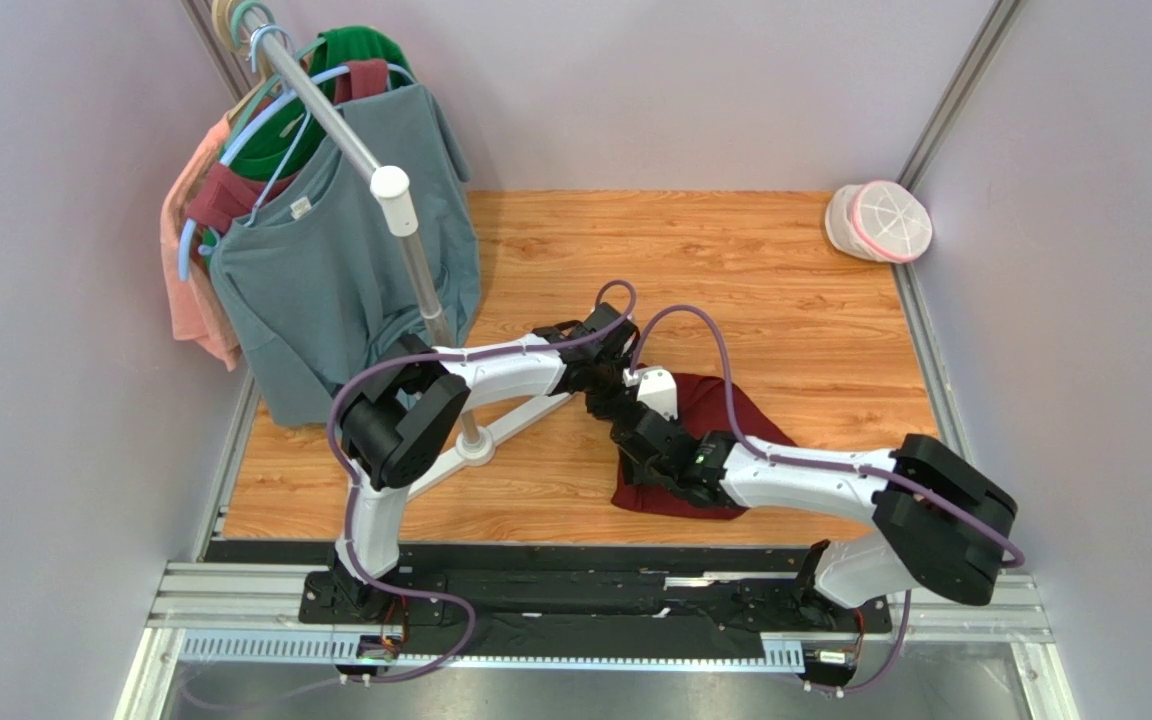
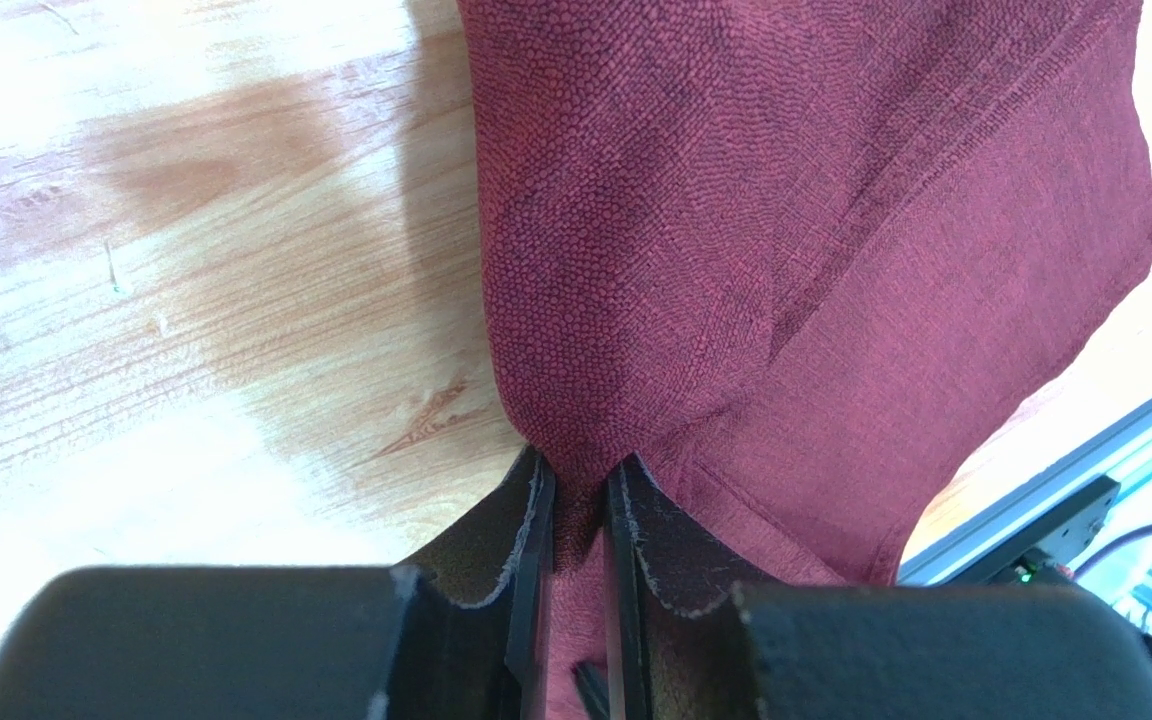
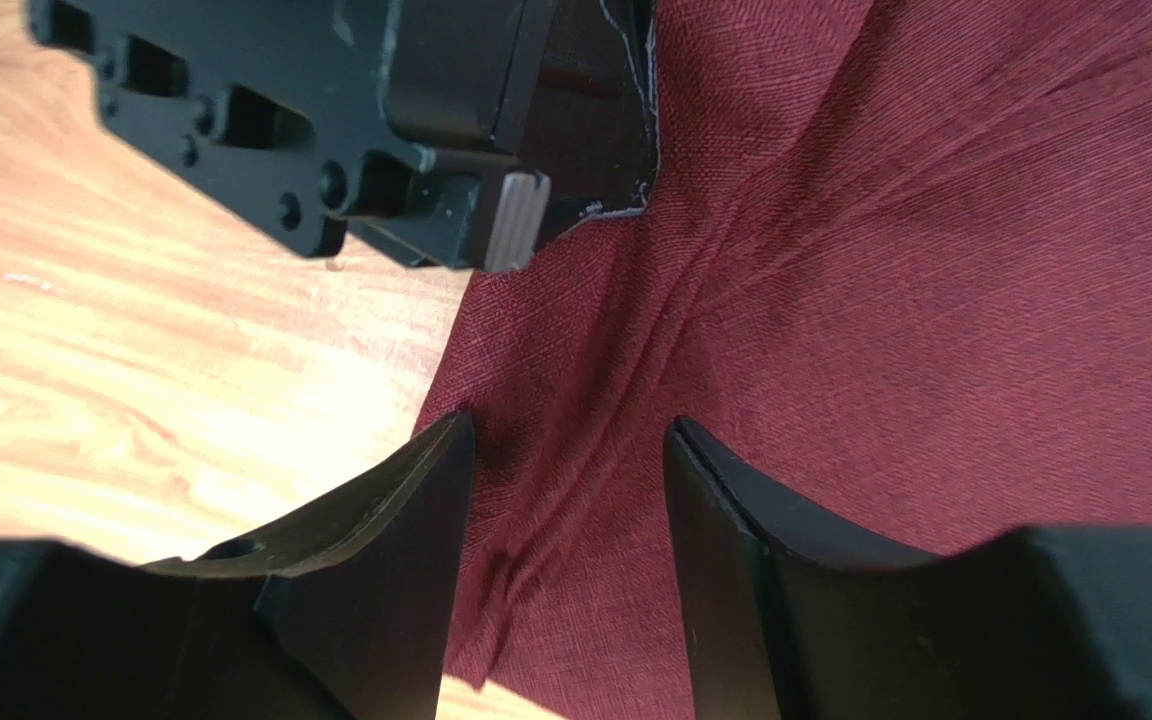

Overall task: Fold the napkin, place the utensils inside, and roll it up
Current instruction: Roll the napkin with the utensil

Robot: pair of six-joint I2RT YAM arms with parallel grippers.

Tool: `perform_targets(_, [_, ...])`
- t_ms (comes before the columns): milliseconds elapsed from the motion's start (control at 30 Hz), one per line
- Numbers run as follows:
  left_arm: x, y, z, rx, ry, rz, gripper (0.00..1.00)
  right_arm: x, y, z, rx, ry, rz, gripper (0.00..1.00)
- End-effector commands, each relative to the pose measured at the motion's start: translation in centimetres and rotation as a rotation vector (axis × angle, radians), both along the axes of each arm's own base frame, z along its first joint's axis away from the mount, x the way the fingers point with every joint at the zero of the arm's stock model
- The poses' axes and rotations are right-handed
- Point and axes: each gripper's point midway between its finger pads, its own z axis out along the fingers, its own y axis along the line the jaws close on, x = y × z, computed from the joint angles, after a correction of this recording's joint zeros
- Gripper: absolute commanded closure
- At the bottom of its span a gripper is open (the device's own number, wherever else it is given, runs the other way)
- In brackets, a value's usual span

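The dark red napkin (image 1: 717,428) lies rumpled on the wooden table, mostly under the two arms. My left gripper (image 1: 608,393) is shut on a pinched fold of the napkin (image 2: 717,225), the cloth rising into its jaws (image 2: 579,480). My right gripper (image 1: 660,447) is open, its fingers (image 3: 387,525) standing on either side of a crease near the napkin's edge (image 3: 868,300), just below the left gripper's black body (image 3: 387,120). The fork is hidden or out of view.
A clothes rack with a white T-shaped base (image 1: 492,435) stands at the left, hung with a grey-green shirt (image 1: 334,270) and other garments. A round white and pink container (image 1: 880,221) sits at the back right corner. Grey walls enclose the table.
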Motion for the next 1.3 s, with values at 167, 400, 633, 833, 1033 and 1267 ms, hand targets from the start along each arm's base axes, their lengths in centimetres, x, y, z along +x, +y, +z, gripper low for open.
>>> perform_targets(167, [0.6,0.9,0.3,0.022,-0.025,0.057,1.0,1.8,2.0,3.7,0.1,-0.129,-0.079,0.47])
perform_targets(400, [0.4,0.7,0.8,-0.012,-0.024,0.071,1.0,1.4,2.0,4.2,0.161,-0.144,-0.06,0.47])
perform_targets(633, [0.1,1.5,0.8,-0.021,-0.025,0.114,1.0,1.6,2.7,2.1,0.146,-0.11,-0.028,0.47])
perform_targets(833, [-0.2,2.1,0.8,-0.041,-0.019,0.144,1.0,1.6,3.5,1.6,0.225,-0.087,0.044,0.48])
perform_targets(1033, [-0.8,1.9,0.5,-0.077,-0.001,0.136,1.0,1.5,4.1,1.4,0.228,-0.071,0.133,0.49])
perform_targets(1267, [-0.8,1.1,1.1,-0.122,-0.001,0.125,1.0,1.6,4.0,2.4,0.212,-0.092,0.165,0.49])
